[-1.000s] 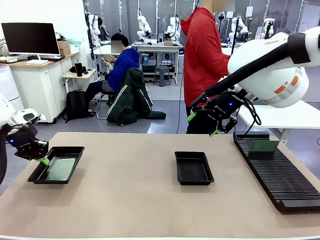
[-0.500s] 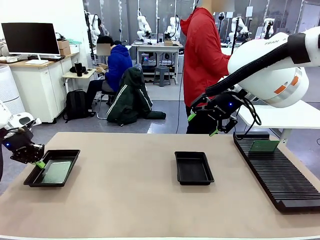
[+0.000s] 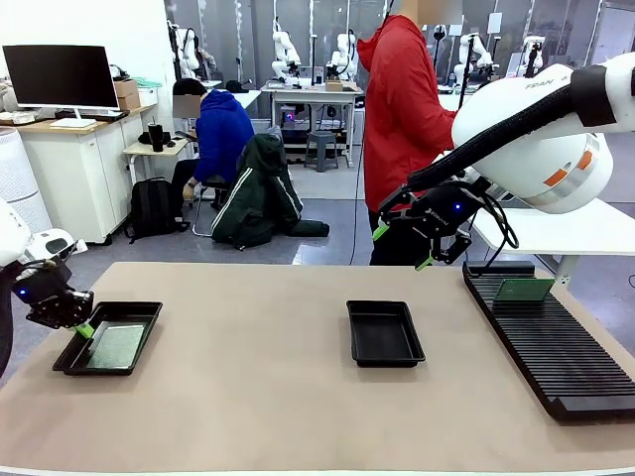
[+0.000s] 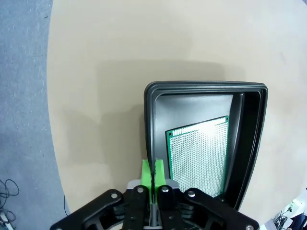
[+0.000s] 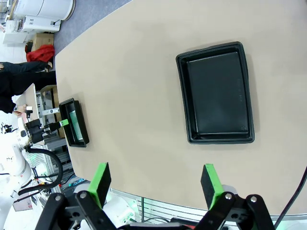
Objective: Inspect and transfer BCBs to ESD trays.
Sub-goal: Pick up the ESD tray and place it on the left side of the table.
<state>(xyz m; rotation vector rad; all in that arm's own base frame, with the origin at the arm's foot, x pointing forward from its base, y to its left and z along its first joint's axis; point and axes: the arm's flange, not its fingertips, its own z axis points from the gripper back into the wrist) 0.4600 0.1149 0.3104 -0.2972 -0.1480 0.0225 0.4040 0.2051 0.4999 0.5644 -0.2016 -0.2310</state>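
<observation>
Tan tabletop (image 3: pixel 248 397) – at its left end the left gripper (image 3: pixel 86 326) has its jaws pinched together on the rim of the left ESD tray (image 3: pixel 149 322), with a green BCB (image 3: pixel 116 346) lying flat inside. Mid-table sits the second ESD tray (image 3: pixel 384 332). Above the far edge hangs the right gripper (image 3: pixel 403 247) – jaws wide apart.

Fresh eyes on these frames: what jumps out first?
The left gripper stands out first: it is shut on the rim of the black tray at the left edge of the table, with a green BCB lying flat inside. Next comes the right gripper, open above the far right side, and the empty tray at the centre.
</observation>
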